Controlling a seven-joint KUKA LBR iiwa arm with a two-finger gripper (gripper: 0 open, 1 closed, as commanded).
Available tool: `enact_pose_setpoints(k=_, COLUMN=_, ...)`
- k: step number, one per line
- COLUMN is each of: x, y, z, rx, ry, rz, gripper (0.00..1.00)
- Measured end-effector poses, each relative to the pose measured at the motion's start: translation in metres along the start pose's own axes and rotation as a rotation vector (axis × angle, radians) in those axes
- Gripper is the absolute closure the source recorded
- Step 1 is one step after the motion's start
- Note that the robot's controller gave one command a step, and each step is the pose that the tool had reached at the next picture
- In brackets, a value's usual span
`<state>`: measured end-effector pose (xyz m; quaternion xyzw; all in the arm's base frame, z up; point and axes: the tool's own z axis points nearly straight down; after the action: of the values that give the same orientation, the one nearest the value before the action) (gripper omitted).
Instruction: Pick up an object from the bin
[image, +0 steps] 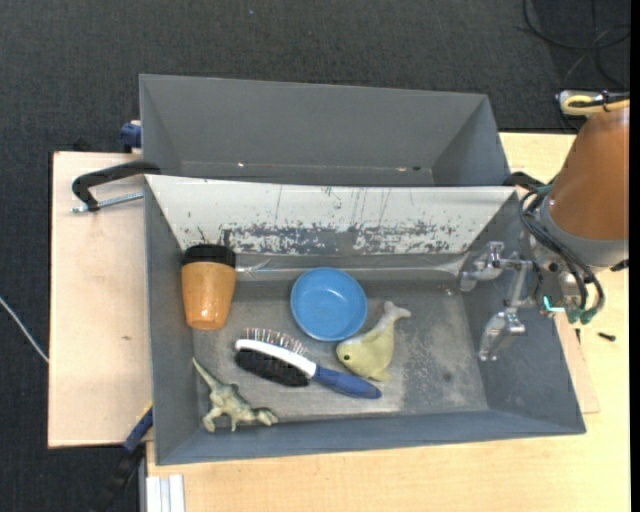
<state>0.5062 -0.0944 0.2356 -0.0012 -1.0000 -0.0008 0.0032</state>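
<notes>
Right of centre in the frame, over the bare right-hand floor of the bin (540, 392): end effector (492, 298), two slim bright-metal fingers spread apart with nothing between them, carried beneath a smooth rounded orange cover (600, 180) with dark cables looped under it. Bin: grey sheet metal, sloping walls, matt floor; the rear wall is pale and streaked with dark scuffs. Contents, none gripped, all left of the end effector and apart from it. Nearest item: whale toy (368, 350), pale yellow-green, soft rounded body with an upturned tail, lying at mid-floor just beside the lower right of the bowl. Bowl (328, 304): blue, round, shallow, glossy plastic, open side up, at centre of the floor. Brush (290, 365): black oval head with short white bristles and a blue tapered handle, lying slantwise below the bowl, its handle end close under the whale toy. Cup (207, 292): orange-tan, speckled surface, black band at its upper end, at the left against the rear wall. Dinosaur figure (232, 405): small, olive-tan, spindly limbs and long tail, at the lower left corner of the floor. Support: light wood tabletop (400, 480) along the lower frame. Surround: dark, coarse-textured carpet (300, 40) across the upper frame.
</notes>
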Motion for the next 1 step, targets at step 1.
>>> enact_pose_setpoints(k=1, x=-0.0613, y=0.0476, z=0.1378, rx=-0.001, ry=-0.002, rz=-0.367, gripper=0.0)
